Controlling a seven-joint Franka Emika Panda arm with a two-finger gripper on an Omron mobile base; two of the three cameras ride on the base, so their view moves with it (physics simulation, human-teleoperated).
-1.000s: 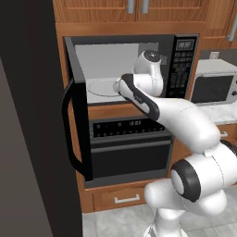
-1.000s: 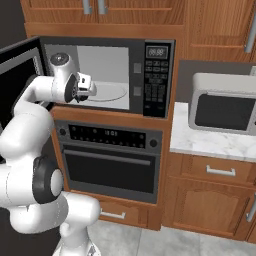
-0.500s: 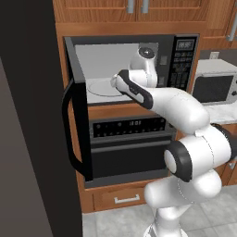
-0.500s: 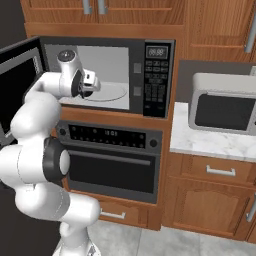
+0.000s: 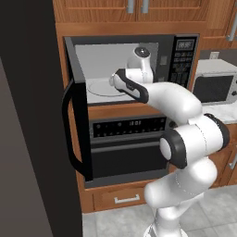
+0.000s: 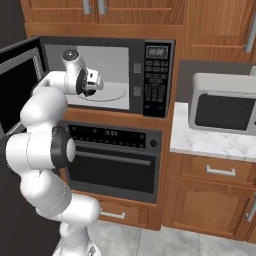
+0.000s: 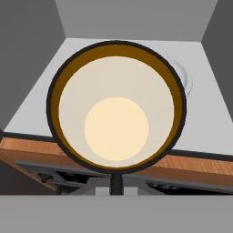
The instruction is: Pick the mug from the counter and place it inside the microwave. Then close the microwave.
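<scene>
Tool [image 6: 94,84] is clamped tight on the mug [image 7: 116,107], carrying it at the mouth of the microwave [image 6: 107,75]. In the hand view the mug's cream inside and dark rim sit right under the camera, w/ the grey oven floor and back wall beyond and the wood trim strip [image 7: 191,164] below the opening just under the near rim. So the mug looks to be hanging over the front sill, not yet fully over the turntable [image 5: 104,87]. It isn't set down.

How to do the step well, as I'd judge it:
- Push straight in, keeping the mug level. It's open-topped, so no tilt.
- Keep the base clear of the sill while crossing; lower only once the whole mug is past the wood strip and over the grey floor.
- Aim for the turntable's middle, which shows as a faint ring past the mug's far right rim in the hand view. Going too deep risks the back wall.
- Watch the wrist against the top of the opening; from the right base view it's tight up there.
- Set down till the base rests, then let go and back out on the same line, no sideways swing.

Door [image 5: 76,129] stands wide open on the arm's left, handle [image 5: 69,132] facing out. Keep the elbow off it now; it gets pushed shut after.
</scene>
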